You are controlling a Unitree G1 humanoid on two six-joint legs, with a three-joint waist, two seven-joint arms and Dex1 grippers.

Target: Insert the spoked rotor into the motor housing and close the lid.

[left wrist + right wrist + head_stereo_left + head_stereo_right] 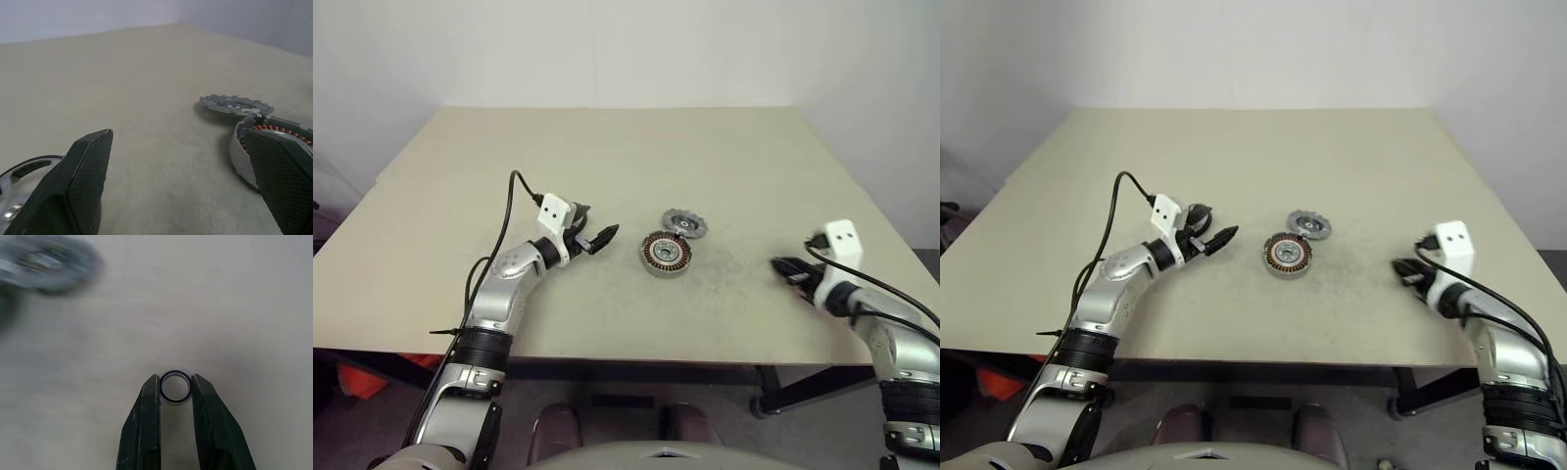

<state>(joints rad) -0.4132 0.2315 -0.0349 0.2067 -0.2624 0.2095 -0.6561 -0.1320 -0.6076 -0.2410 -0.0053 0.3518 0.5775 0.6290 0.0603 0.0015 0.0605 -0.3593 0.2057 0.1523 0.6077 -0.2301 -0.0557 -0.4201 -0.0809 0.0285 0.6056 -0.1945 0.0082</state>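
The right gripper (174,390) pinches a small ring (175,387) (left gripper (183,183) gapes empty); next, carry it to the centre-frame housing (666,254).

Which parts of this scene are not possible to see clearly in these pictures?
- Left wrist view: the motor housing is partly hidden behind a finger of the left gripper.
- Left wrist view: a round metal part is cut off by the edge and a finger.
- Right wrist view: grey parts are blurred; unidentifiable.
- Right gripper holds a small ring.
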